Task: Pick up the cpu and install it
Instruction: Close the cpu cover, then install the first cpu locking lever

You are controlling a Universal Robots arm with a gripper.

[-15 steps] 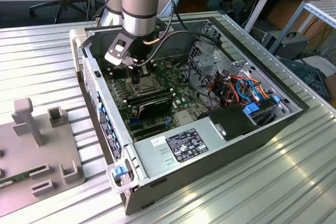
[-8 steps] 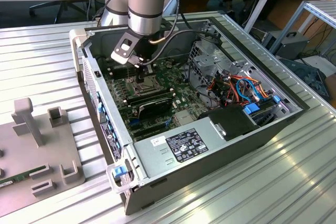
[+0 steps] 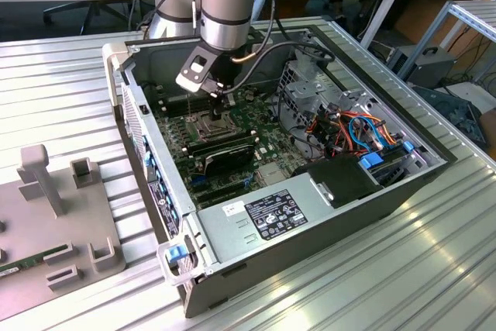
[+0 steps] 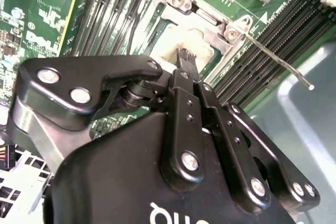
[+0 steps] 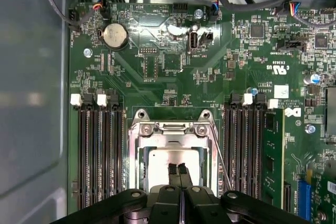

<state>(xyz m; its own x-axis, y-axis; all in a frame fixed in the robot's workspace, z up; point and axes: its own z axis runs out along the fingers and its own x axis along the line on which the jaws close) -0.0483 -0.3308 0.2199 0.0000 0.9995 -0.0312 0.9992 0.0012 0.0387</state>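
Hanging over seated cpu, pincer closed

small thin flat square chip with dull silver-grey metal top, lying flat, seated inside square metal socket frame, on green motherboard

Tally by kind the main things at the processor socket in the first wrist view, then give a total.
cpu: 1
socket frame: 1
gripper: 1
Total: 3
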